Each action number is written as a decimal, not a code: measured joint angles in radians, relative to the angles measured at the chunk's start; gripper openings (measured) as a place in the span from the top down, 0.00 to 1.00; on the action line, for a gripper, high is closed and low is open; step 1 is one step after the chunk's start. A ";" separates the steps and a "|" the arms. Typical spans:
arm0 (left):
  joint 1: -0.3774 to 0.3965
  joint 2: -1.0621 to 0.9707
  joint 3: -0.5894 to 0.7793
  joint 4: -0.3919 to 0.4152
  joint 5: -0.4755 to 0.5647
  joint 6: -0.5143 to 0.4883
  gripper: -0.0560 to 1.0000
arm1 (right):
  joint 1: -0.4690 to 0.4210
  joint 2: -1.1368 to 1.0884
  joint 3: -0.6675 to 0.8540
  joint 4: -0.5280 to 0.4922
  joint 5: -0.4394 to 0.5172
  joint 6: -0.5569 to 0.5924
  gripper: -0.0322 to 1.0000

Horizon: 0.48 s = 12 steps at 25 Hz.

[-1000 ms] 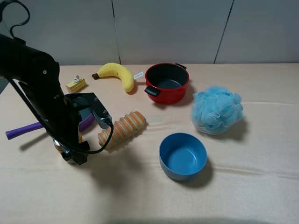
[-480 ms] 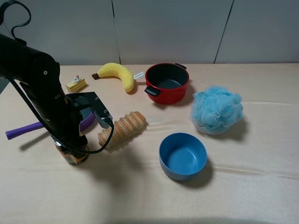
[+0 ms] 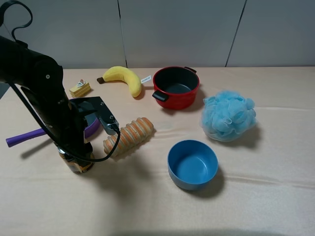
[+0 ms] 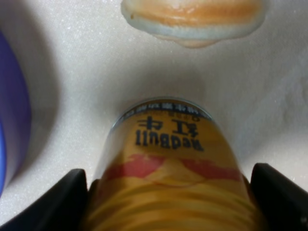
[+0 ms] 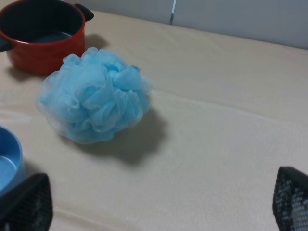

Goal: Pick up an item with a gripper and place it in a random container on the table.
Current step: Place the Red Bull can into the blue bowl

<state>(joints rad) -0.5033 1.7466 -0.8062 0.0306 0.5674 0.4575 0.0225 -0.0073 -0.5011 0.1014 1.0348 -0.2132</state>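
Note:
The amber-gold can (image 3: 78, 165) stands upright on the beige table (image 3: 147, 206) at the front left, mostly hidden by the left arm. My left gripper (image 3: 74, 157) reaches down over it. In the left wrist view the can (image 4: 168, 159) fills the space between the two black fingers (image 4: 57, 202), which press against its sides; the gripper (image 4: 171, 197) is shut on it. The blue bowl (image 3: 192, 163) stands empty at the front centre-right, and its rim shows in the right wrist view (image 5: 7, 159). My right gripper (image 5: 159, 204) is open and empty, out of the high view.
A ridged orange bread-roll toy (image 3: 129, 136) lies right beside the can. A purple long-handled pan (image 3: 29, 133) sits behind the left arm. A red pot (image 3: 175, 87), a banana (image 3: 125, 77), a small cake toy (image 3: 79, 89) and a blue mesh sponge (image 3: 229, 115) lie further back.
One second ago a black finger covered the can's front; the left gripper has since shifted slightly and settled around it, so the can's lower part now shows. Nothing else moved.

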 joint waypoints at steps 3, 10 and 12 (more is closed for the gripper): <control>0.000 0.000 0.000 -0.001 -0.003 0.000 0.30 | 0.000 0.000 0.000 0.000 0.000 0.000 0.30; 0.000 0.000 -0.016 -0.001 0.039 0.000 0.30 | 0.000 0.000 0.000 0.000 0.000 0.000 0.30; 0.000 0.000 -0.042 -0.003 0.097 0.000 0.30 | 0.000 0.000 0.000 0.000 0.000 0.000 0.30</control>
<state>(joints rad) -0.5033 1.7466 -0.8487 0.0273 0.6642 0.4575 0.0225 -0.0073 -0.5011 0.1014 1.0348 -0.2132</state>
